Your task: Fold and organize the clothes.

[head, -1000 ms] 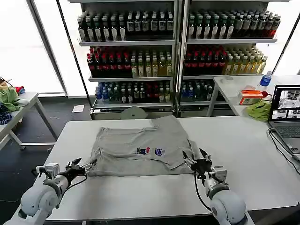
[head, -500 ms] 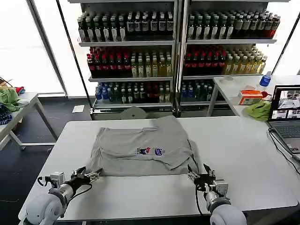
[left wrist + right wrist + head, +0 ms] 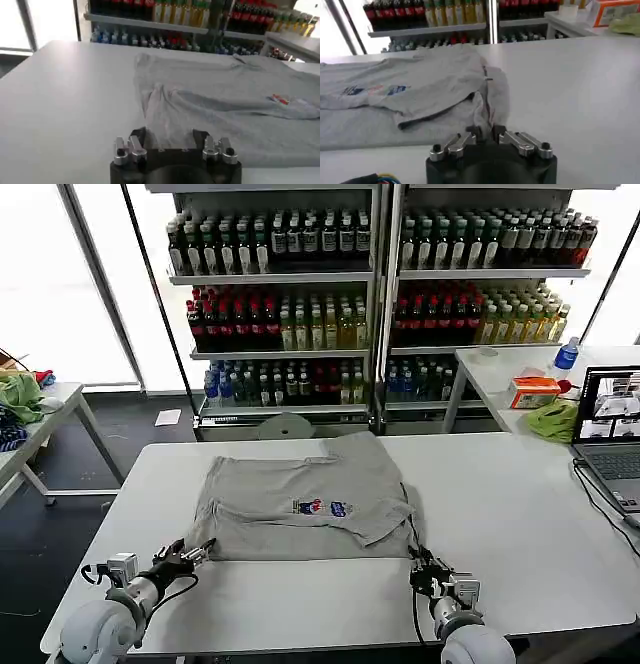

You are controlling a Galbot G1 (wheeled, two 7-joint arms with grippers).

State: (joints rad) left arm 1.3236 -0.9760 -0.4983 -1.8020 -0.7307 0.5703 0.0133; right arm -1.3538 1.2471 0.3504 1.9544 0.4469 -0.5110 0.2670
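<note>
While the head view shows the white table (image 3: 520, 514) whole, the wrist views show folds in the light grey short-sleeved shirt (image 3: 300, 499), which lies mid-table, long axis across, print upward. At its near corners, the left gripper (image 3: 190, 556) is spread apart and the right gripper (image 3: 428, 572) nearly together, neither clamping cloth.

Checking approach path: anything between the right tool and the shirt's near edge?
Head view: nothing between; the right tool is right at the grey shirt's near edge.
</note>
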